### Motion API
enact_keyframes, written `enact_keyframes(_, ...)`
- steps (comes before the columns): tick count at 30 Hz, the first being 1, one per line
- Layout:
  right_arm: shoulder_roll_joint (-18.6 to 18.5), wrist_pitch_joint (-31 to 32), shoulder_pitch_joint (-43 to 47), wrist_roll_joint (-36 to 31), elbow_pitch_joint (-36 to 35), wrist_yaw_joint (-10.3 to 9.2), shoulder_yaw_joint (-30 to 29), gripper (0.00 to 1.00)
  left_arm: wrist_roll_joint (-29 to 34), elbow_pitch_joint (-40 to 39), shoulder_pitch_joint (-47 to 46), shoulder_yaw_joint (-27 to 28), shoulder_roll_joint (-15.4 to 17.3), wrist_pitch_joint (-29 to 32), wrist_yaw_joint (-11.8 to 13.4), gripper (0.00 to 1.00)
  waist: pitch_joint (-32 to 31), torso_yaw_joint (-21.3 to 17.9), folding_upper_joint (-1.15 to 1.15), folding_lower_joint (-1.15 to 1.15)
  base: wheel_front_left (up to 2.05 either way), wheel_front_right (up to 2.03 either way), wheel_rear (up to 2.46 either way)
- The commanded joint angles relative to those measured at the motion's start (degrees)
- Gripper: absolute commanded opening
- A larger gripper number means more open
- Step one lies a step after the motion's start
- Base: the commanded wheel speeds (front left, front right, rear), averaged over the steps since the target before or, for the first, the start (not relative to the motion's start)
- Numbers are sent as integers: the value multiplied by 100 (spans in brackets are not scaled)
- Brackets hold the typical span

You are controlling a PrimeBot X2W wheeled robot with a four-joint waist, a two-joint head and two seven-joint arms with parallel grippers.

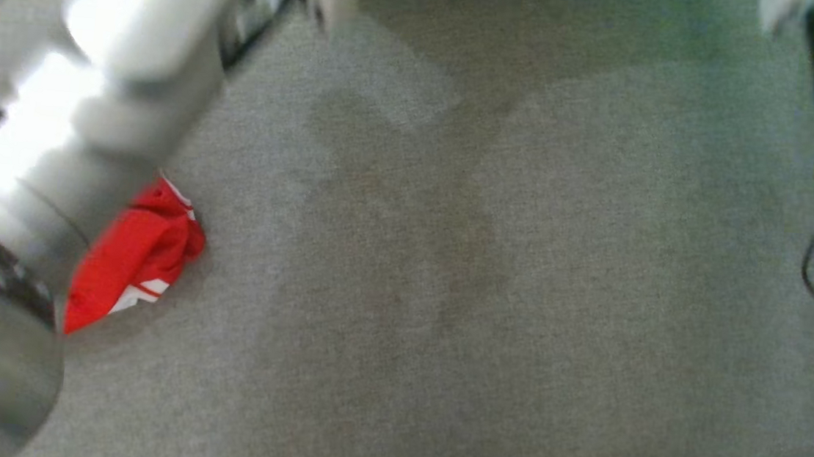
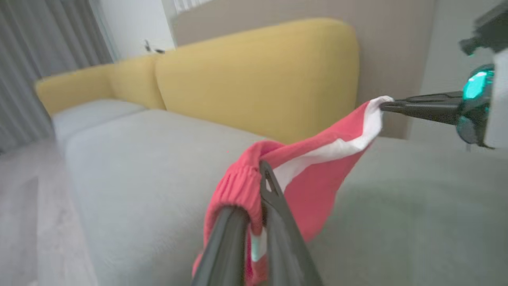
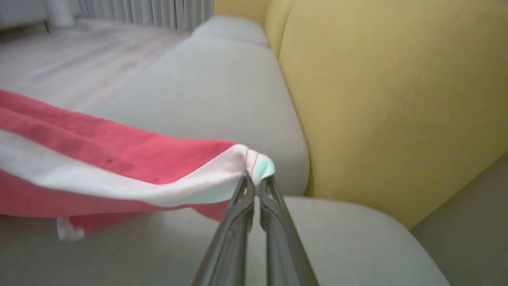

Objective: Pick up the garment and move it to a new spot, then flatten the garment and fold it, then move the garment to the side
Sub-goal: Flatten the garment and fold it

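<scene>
the red garment [image 2: 313, 174] with its white stripe hung in the air above the grey sofa seat [image 2: 131, 159], strung between the two grippers. the left gripper [image 2: 257, 198] was clamped on the ribbed end, with cloth bunched over one finger. the right gripper [image 3: 257, 182] was pinched tight on a white corner. the risk from here lay in those small bites. the right one held just the very edge of the hem, so a sharp pull to stretch the cloth could slip it free and drop that end in a heap. the bunched left hold might lay the fabric down twisted rather than flat. the left wrist view showed both holds at once, and the sag between them against the yellow backrest [image 2: 258, 79]. the head view, badly blurred, gave another red garment beside the pale left forearm [image 1: 95, 83], lying on the seat.
</scene>
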Motion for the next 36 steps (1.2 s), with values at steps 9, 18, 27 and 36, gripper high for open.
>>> enact_keyframes(9, -831, 916, 1148, 1117, 417, -3, 1704, 0, -407, -1394, 1207, -603, 871, 306, 11, 0, -428, 87, 0, 0, 0, 0, 0)
enact_keyframes(18, -1720, 2058, 2119, 2655, -359, -3, 2926, 0, 288, -2167, 2359, -623, 1087, 673, 10, 0, -950, 112, 0, 0, 0, 0, 0)
enact_keyframes(27, -2593, 2900, 2885, 3492, -1116, -3, 3216, 0, 174, -2199, 3222, -623, 698, 612, 118, 0, -1597, 86, 0, 0, 0, 0, 0)
enact_keyframes(36, -3236, 3433, 4180, 3917, -2210, -3, 2653, 0, 126, -2710, 4073, -624, 443, 767, 420, 0, -2029, 127, 0, 0, 0, 0, 0)
